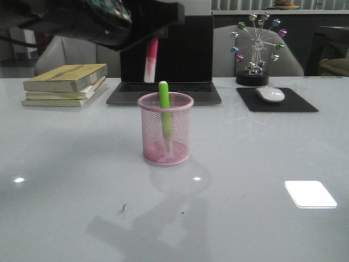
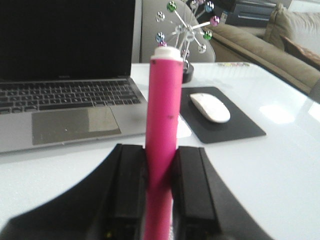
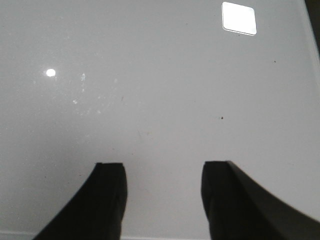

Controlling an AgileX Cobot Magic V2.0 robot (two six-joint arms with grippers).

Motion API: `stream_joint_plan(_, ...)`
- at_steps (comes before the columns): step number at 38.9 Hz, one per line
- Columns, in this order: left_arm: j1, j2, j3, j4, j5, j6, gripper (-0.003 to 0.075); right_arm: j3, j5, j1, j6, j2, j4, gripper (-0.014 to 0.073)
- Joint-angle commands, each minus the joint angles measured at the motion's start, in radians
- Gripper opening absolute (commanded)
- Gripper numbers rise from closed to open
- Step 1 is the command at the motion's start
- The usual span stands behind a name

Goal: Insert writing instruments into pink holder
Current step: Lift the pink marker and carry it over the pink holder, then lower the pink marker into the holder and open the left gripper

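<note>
Markers: 2 | one green highlighter marker [image 1: 164, 109] standing in pink wire-mesh cup [image 1: 182, 144] | left end effector [image 2: 160, 190] gripping one pink highlighter marker [image 2: 163, 125] | right end effector [image 3: 162, 200] open, empty

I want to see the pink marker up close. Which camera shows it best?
The left wrist view: the pink marker fills the middle, clamped in the left end effector. The front view shows only its lower end hanging above the pink holder. The right wrist view shows none of it, just table.
</note>
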Motion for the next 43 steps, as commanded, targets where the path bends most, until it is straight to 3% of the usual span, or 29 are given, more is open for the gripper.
stream_joint_plan(1,-0.021,-0.007,-0.026,0.006,-0.113,-0.009,0.0092,-0.027,-0.061,-0.007,-0.007,-0.003,-0.017,0.0456)
stream_joint_plan(18,-0.021,0.066,-0.026,0.006,-0.179,-0.009,0.012,-0.027,-0.061,-0.007,-0.007,-0.003,-0.017,0.0456)
stream_joint_plan(27,-0.021,0.066,-0.026,0.006,-0.185,-0.009,0.0398,-0.027,-0.061,-0.007,-0.007,-0.003,-0.017,0.0456)
stream_joint_plan(29,-0.021,0.066,-0.026,0.006,-0.193,-0.009,0.043,-0.027,-0.061,-0.007,-0.007,-0.003,-0.017,0.0456)
stream_joint_plan(36,-0.014,0.026,-0.026,0.007,-0.203,0.013,0.0414,-0.027,-0.061,-0.007,-0.007,-0.003,-0.017,0.0456)
stream_joint_plan(43,0.032,-0.093,-0.026,0.007,-0.184,0.215,0.0414,-0.027,-0.061,-0.007,-0.007,-0.003,-0.017,0.0456)
